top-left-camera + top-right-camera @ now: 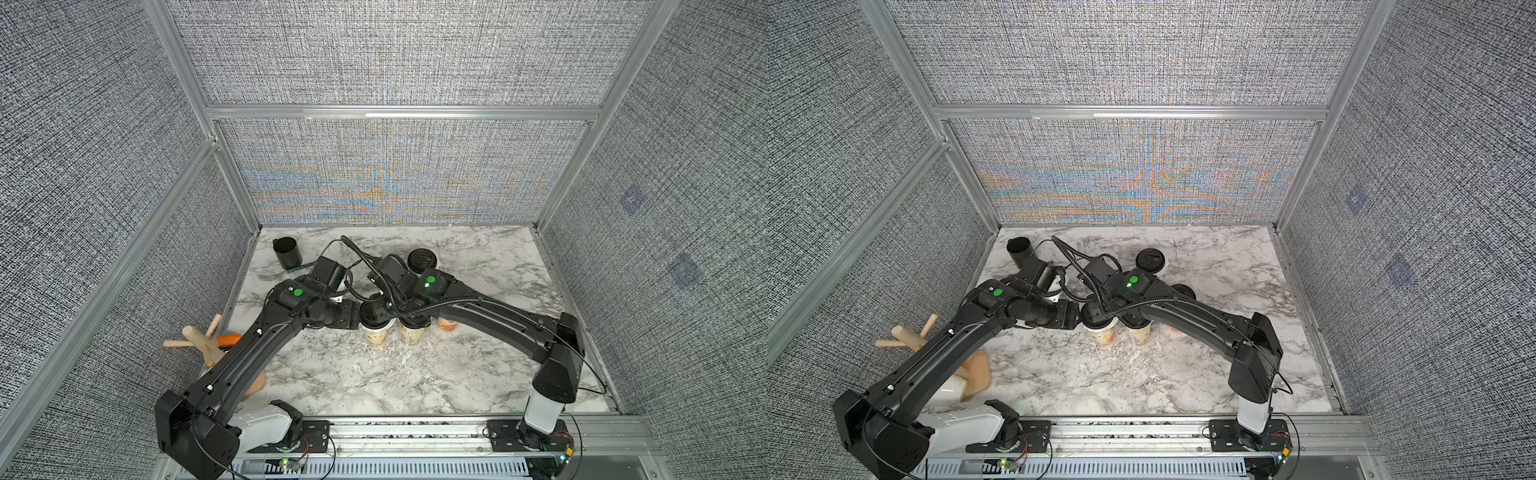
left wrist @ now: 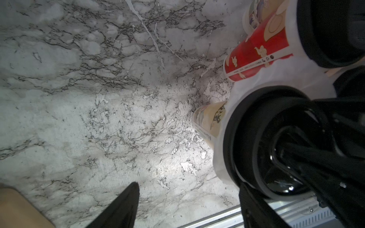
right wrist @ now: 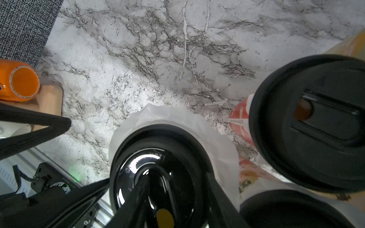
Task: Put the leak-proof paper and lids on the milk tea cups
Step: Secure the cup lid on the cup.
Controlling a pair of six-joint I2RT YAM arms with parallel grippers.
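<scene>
Leak-proof paper (image 3: 177,118) lies crimped over the beige milk tea cup (image 2: 209,122) under a black lid (image 3: 171,150) — right hand (image 3: 158,178) clamped on that lid, left hand (image 2: 188,184) spread, empty. Next, probably: release gently, sheet undisturbed.

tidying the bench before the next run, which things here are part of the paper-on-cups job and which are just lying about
Job: thin white round paper sheets; tall printed paper cups; black round plastic lids, fitted over them or spare.
Lying about: short black mug; grey fork; wooden mug tree; orange mug.
</scene>
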